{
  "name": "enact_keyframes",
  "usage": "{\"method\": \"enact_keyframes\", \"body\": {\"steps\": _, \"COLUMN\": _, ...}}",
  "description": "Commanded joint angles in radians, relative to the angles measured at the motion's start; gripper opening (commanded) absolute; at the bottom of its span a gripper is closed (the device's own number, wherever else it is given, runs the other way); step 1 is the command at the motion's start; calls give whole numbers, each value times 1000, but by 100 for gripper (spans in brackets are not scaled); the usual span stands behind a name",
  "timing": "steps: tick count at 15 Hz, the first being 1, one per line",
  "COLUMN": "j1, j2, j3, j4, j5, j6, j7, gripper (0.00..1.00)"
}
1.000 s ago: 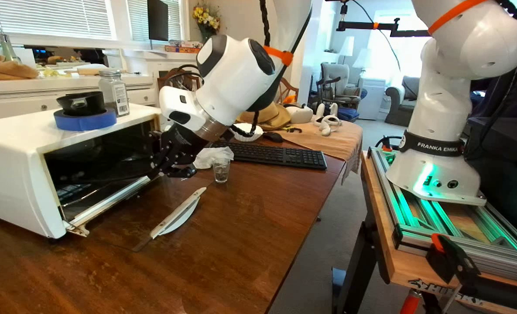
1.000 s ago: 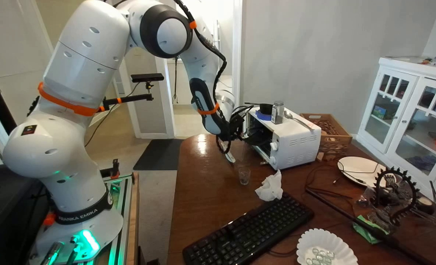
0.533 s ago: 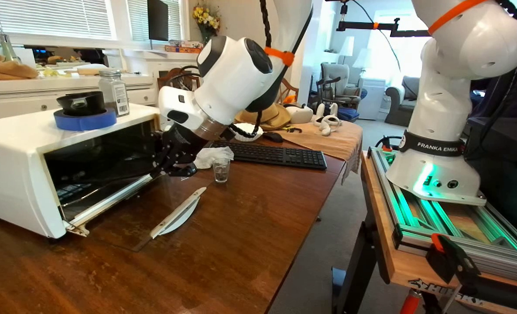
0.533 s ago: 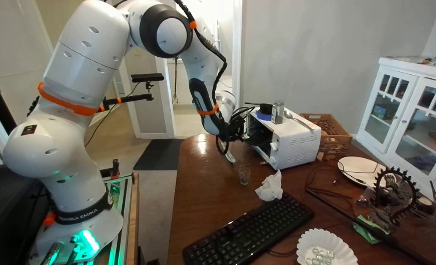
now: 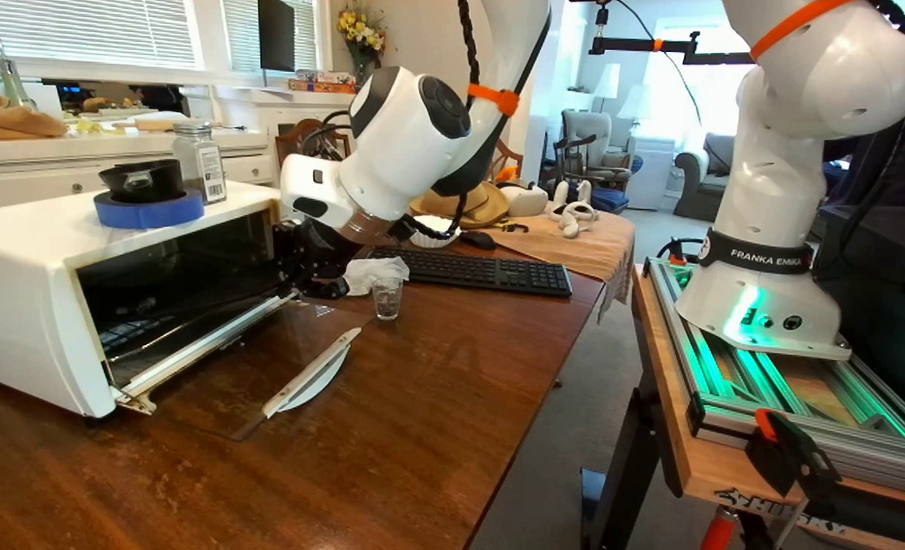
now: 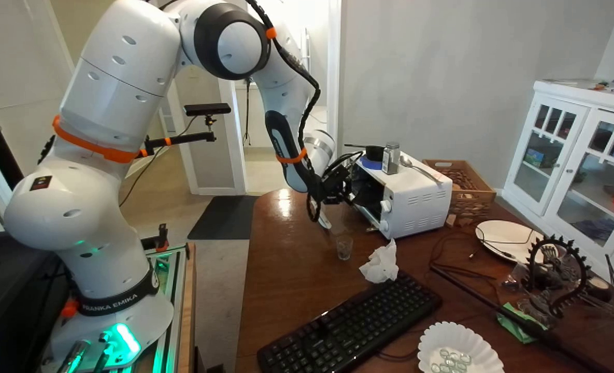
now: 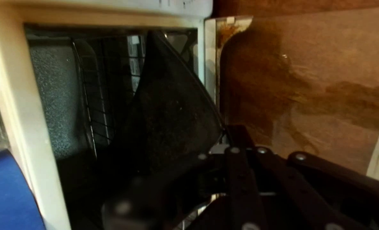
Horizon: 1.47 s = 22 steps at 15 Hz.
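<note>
The gripper [image 7: 225, 137] is pinching a dark tray [image 7: 176, 111] by its corner.

The jaws are standing narrow around the rim, and the tray is slanting in the mouth of the white toaster oven [image 5: 17, 290] (the glass door [image 7: 304, 95] is lying folded down), while a small drinking glass [image 5: 387, 298] is standing nearby on the wooden table [image 5: 391, 428].

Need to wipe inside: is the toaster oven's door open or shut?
Open: the glass door is down in front of the toaster oven, baring its inside.
</note>
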Motion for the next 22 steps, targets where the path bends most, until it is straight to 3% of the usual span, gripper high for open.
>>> {"method": "enact_keyframes", "body": {"steps": 1, "j1": 9, "j2": -37, "j3": -39, "j4": -19, "j5": 65, "j6": -58, "j7": -69, "gripper": 0}}
{"method": "enact_keyframes", "body": {"steps": 12, "j1": 16, "j2": -45, "j3": -73, "j4": 11, "j5": 140, "j6": -54, "j7": -158, "gripper": 0}}
{"method": "enact_keyframes", "body": {"steps": 16, "j1": 65, "j2": -70, "j3": -63, "j4": -21, "j5": 165, "j6": -115, "j7": -162, "gripper": 0}}
{"method": "enact_keyframes", "body": {"steps": 22, "j1": 125, "j2": -83, "j3": -24, "j4": -27, "j5": 133, "j6": -93, "j7": -153, "gripper": 0}}
